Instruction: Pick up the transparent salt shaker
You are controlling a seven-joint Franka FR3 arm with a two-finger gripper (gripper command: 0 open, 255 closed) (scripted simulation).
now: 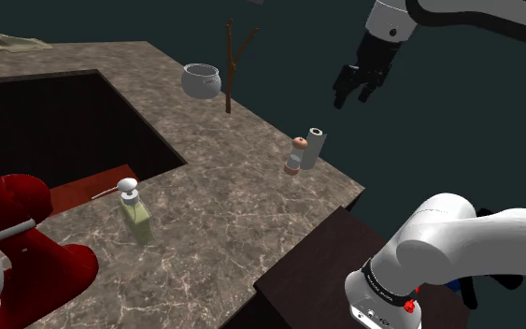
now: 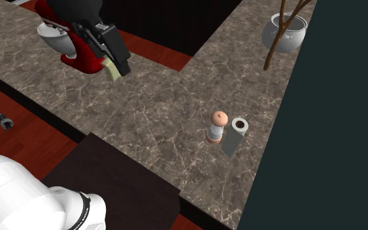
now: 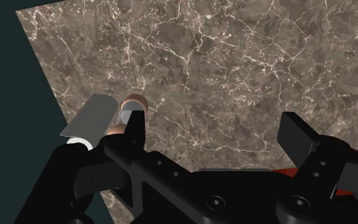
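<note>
The clear salt shaker with a pink round top (image 1: 296,154) is seen on the brown stone surface (image 1: 223,215), beside a grey tube (image 1: 315,148), at 7 o'clock from the black hand (image 1: 359,93) in the shoulder view. The hand is held spread; gripping and lifting are left.

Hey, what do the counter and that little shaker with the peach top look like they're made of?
Counter: polished brown stone, likely marble or granite, judging by the pale veins running all through it. Shaker: a pale grey body, maybe glass or clear plastic, though its see-through look is faint here; the peach cap is smooth and matte, material open.
</note>
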